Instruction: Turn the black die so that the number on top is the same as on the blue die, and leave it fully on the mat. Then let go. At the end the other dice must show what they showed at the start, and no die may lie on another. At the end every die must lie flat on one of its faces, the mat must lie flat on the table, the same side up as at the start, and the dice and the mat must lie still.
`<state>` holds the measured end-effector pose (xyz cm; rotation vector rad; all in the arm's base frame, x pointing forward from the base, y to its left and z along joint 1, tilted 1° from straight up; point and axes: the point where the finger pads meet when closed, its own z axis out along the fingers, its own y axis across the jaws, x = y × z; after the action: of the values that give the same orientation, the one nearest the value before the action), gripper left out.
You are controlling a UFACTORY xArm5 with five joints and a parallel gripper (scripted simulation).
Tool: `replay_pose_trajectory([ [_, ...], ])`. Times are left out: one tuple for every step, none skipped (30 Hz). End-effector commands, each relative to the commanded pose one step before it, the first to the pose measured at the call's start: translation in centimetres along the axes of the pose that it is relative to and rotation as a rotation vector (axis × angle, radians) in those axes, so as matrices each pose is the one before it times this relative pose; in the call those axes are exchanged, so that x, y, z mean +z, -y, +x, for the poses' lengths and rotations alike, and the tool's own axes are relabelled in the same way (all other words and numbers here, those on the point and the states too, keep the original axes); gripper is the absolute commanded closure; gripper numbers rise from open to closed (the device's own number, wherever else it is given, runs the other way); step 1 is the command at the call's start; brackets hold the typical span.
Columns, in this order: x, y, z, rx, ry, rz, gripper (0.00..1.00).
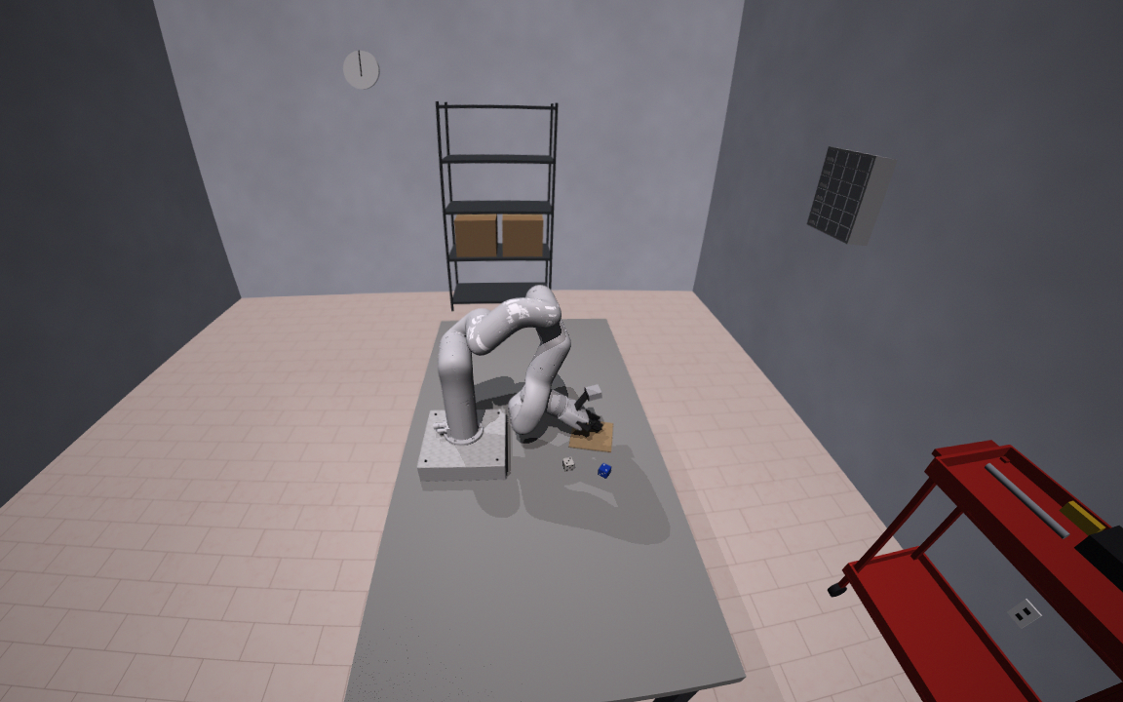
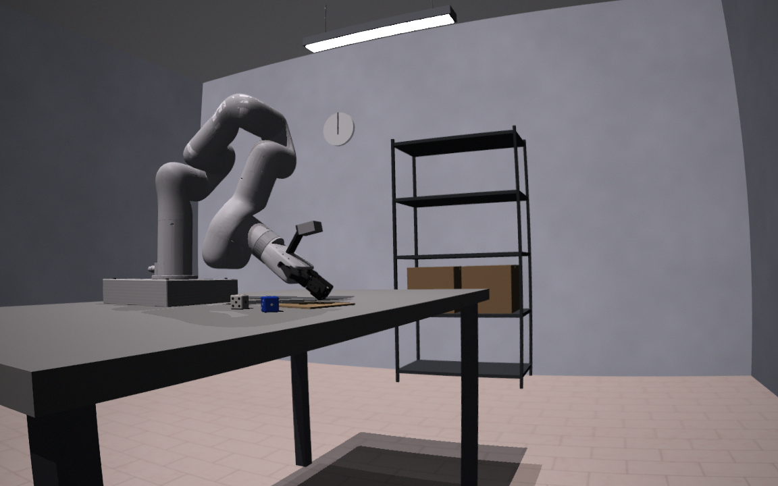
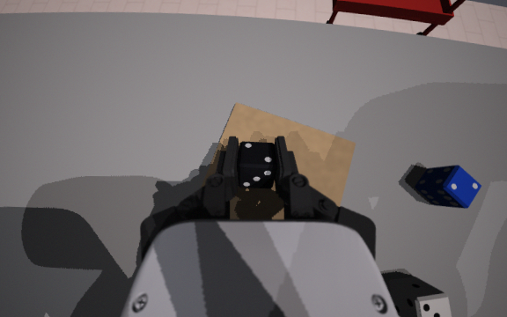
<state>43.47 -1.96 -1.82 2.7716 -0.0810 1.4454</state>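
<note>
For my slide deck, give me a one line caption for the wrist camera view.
Gripper clamps the black die over the tan mat, with the blue die resting nearby on the grey table.
</note>
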Motion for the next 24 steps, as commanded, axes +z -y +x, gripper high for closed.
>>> replay_pose_trajectory([
  [0.007, 0.003, 0.066, 0.00002, -0.00202, 0.00007, 0.73],
  [0.011, 0.002, -0.016, 0.0, 0.0, 0.00004, 0.73],
  [0.0, 0.0, 0.0, 0.0, 0.0, 0.0, 0.73],
  [0.0, 0.0, 0.0, 0.0, 0.0, 0.0, 0.73],
  [0.016, 0.003, -0.022, 0.0, 0.0, 0.00005, 0.73],
  [0.02, 0.003, -0.028, 0.0, -0.00001, 0.00007, 0.73],
  [0.024, 0.004, -0.034, 0.0, -0.00001, 0.00008, 0.73],
  [0.028, 0.005, -0.04, 0.0, -0.00001, 0.0001, 0.73],
  [0.032, 0.005, -0.045, 0.0, -0.00001, 0.00011, 0.73],
  [0.035, 0.006, -0.05, 0.0, -0.00001, 0.00012, 0.73],
  [0.037, 0.006, -0.054, 0.0, -0.00001, 0.00013, 0.73],
  [0.039, 0.006, -0.057, 0.0, -0.00001, 0.00014, 0.73],
  [0.04, 0.007, -0.059, 0.0, -0.00001, 0.00014, 0.73],
  [0.041, 0.002, -0.059, 0.0, 0.0, 0.00005, 0.73],
  [0.042, -0.001, -0.058, 0.0, 0.0, 0.0, 0.73],
  [0.04, -0.001, -0.057, 0.0, 0.0, 0.0, 0.73],
  [0.038, -0.001, -0.054, 0.0, 0.0, 0.0, 0.73],
  [0.035, -0.001, -0.051, 0.0, 0.0, 0.0, 0.73],
  [0.032, 0.0, -0.046, 0.0, 0.0, 0.0, 0.73],
  [0.0, 0.0, 0.0, 0.0, 0.0, 0.0, 0.73],
  [0.0, 0.0, 0.0, 0.0, 0.0, 0.0, 0.73],
  [0.028, 0.0, -0.041, 0.0, 0.0, 0.0, 0.73],
  [0.024, 0.0, -0.035, 0.0, 0.0, 0.0, 0.73],
  [0.02, 0.0, -0.029, 0.0, 0.0, 0.0, 0.73],
])
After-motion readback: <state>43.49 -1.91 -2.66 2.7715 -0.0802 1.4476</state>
